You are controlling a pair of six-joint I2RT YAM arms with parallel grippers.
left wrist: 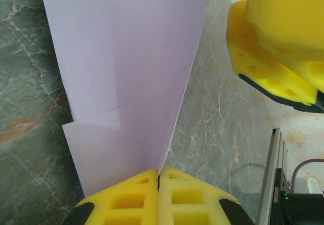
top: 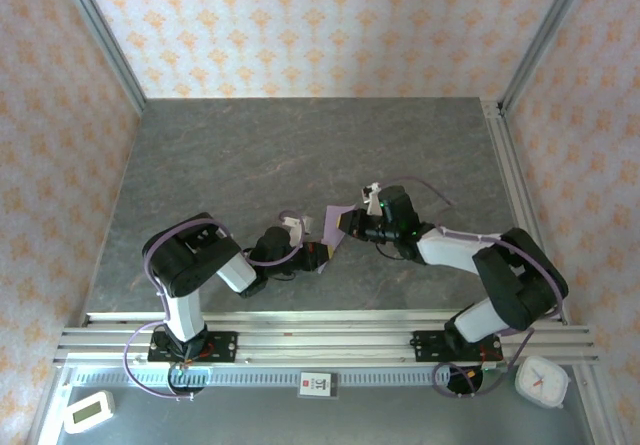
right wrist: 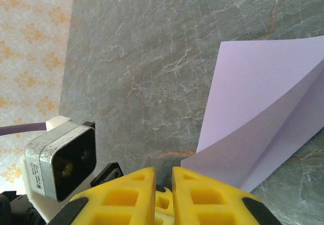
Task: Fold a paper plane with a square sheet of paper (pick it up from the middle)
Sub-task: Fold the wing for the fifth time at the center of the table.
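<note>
I have both arms reaching in to the middle of the counter (top: 300,155), the left gripper (left wrist: 158,179) and right gripper (right wrist: 163,180) near each other. The sheet of paper (left wrist: 126,73) sits between them, its near edge pinched in the left gripper (one flap lies over the rest). The right gripper stands just beside the sheet's right side. On the near side of the arm bases, a clock (top: 543,381) lies at the right, a small device (top: 88,411) at the left and a card (top: 317,383) between them.

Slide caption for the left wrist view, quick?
Left gripper clamped on the folded paper, grey table beneath.
</note>
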